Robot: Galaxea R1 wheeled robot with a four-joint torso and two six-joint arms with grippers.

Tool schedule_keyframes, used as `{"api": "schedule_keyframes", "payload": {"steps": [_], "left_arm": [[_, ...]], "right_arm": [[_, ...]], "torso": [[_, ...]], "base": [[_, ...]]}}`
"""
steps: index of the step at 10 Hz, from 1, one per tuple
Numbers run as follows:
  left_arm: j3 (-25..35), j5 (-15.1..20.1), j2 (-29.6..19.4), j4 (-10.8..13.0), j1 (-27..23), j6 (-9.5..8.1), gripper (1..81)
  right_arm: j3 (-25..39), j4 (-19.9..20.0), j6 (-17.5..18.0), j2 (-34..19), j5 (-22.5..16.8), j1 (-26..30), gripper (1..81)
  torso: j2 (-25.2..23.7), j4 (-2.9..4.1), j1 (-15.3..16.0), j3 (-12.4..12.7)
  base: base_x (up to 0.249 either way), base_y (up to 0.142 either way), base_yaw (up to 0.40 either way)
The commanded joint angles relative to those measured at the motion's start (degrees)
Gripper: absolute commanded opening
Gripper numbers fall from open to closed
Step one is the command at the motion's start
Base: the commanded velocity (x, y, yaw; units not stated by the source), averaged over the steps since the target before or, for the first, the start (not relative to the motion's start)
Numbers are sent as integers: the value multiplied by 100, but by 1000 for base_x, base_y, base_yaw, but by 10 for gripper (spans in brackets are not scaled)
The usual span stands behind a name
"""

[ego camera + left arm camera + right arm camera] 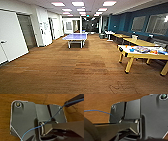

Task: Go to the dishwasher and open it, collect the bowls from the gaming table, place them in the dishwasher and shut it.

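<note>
Head view: a long office recreation room with a wood-toned floor (pixel 75 67) stretches ahead, and the gaming table (pixel 132 55), white-topped with yellow legs, stands at the right. On its top sit small items: a blue bowl (pixel 131 49), an orange one (pixel 153 51) near the far end, and a pale tray or packet (pixel 142 49) between them; their exact number is too blurred to tell. A ping-pong table (pixel 75 37) sits mid-room, further yellow-topped tables (pixel 138 42) line the blue wall (pixel 120 23) beyond, and white doors (pixel 11 35) flank the left side. No stainless-fronted dishwasher is evident from here.

The wrist views look down on the same wood floor past the robot's own dark plates and a blue cable (pixel 30 131); whether either gripper's fingers are apart or closed cannot be told.

The robot appears to be in transit across open floor. To do this leg well, it would be wise to keep a wide berth from the gaming table's near leg (pixel 129 65) and corner, approach the table's long side squarely, and stop near enough that the bowls fall within reach without leaning over the clutter.
</note>
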Motion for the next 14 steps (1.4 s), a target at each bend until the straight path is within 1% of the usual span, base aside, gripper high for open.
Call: {"api": "schedule_keyframes", "payload": {"steps": [1, 14], "left_arm": [[14, 285, -17, 13, -214, 15, 811], [-91, 285, 70, 13, -214, 50, 811]], "right_arm": [[-52, -71, -7, 70, -250, 237, 811], [-113, -115, -7, 96, -250, 211, 811]], "torso": [[0, 0, 5, 0], [0, 0, 5, 0]], "base": [[196, 0, 0], [199, 0, 0]]}}
